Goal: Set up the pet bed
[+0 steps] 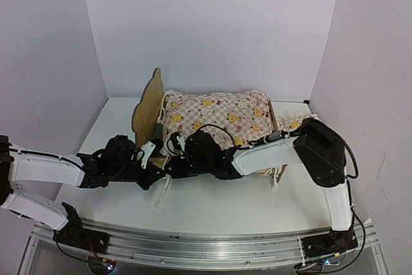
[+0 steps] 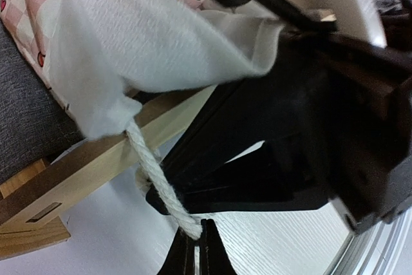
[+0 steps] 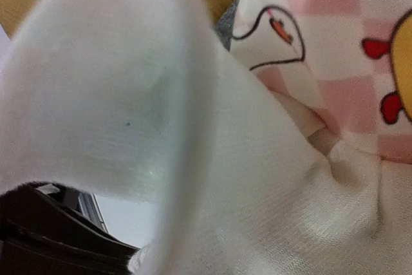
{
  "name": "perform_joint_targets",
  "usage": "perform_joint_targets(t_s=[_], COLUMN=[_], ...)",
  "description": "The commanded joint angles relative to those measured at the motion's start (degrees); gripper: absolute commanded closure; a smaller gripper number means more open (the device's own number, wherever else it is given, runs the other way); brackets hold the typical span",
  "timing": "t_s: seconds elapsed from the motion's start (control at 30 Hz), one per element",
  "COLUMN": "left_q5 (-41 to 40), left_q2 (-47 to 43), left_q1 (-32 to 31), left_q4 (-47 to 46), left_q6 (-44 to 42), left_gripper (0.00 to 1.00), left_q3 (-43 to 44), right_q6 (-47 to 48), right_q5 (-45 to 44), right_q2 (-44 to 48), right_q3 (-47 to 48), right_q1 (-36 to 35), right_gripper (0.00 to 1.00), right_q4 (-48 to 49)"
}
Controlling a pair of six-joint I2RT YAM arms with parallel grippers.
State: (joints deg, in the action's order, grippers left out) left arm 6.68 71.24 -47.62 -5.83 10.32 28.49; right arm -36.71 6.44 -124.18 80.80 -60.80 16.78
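The pet bed (image 1: 149, 104) stands mid-table, its light-wood headboard at the left. The pink checked duck quilt (image 1: 219, 117) lies over it. Both grippers meet at the bed's near left corner. My left gripper (image 2: 198, 231) is shut on a white cord (image 2: 158, 178) that hangs from the quilt's cream ruffle (image 2: 148, 37) over the wooden side rail (image 2: 96, 159). My right gripper (image 1: 177, 152) is at the same corner. Cream ruffle (image 3: 193, 146) hides its fingers and stretches taut up to it, but it appears shut on a white cord at the quilt's corner. The grey fabric base (image 2: 26, 120) shows under the lifted corner.
Another cord (image 1: 163, 192) trails onto the white table in front of the bed, and one (image 1: 275, 177) hangs at the near right corner. White walls enclose the table on three sides. The right gripper's black body (image 2: 309, 127) sits close beside my left gripper.
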Motion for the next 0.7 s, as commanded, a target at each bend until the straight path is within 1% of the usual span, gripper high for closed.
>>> perform_joint_targets(t_s=[0.0, 0.1, 0.17, 0.27, 0.37, 0.47, 0.57, 0.63, 0.67], left_q5=[5.76, 9.35, 11.13, 11.41, 11.63, 13.49, 18.40, 20.50, 20.58], left_q2=[-2.48, -2.38, -1.74, -0.27, 0.51, -0.79, -3.59, -6.46, -7.99], left_q1=[0.15, 0.15, 0.15, 0.15, 0.15, 0.24, 0.33, 0.47, 0.64], left_q4=[-0.23, 0.95, 2.60, 6.14, 12.78, 20.60, 31.13, 37.64, 40.81], left_q6=[-4.80, -5.43, -5.32, -5.62, -9.95, -21.07, -36.98, -48.50, -52.77], left_gripper=[0.98, 0.97, 0.94, 0.85, 0.78, 0.67, 0.52, 0.48, 0.47], left_q3=[2.56, 3.07, 3.84, 6.25, 9.54, 12.63, 14.65, 14.81, 14.55], right_q6=[-2.42, -5.45, -7.78, -9.78, -10.99, -12.26, -13.01, -13.25, -13.43], right_q5=[4.38, 5.77, 5.78, 5.82, 5.59, 5.41, 5.05, 4.78, 4.62], right_q2=[-4.26, -6.46, -7.51, -8.29, -8.82, -9.72, -10.63, -11.09, -11.36], right_q3=[3.48, 4.43, 4.00, 3.07, 1.70, 1.19, 1.35, 1.55, 1.64], right_q1=[0.14, 0.42, 0.66, 0.74, 0.87, 1.18, 1.30, 1.31, 1.36], right_gripper=[1.00, 1.00, 1.00, 1.00, 1.00, 1.00, 1.00, 1.00, 1.00], right_q4=[1.96, 5.83, 9.29, 11.58, 13.02, 14.04, 14.73, 15.06, 15.17])
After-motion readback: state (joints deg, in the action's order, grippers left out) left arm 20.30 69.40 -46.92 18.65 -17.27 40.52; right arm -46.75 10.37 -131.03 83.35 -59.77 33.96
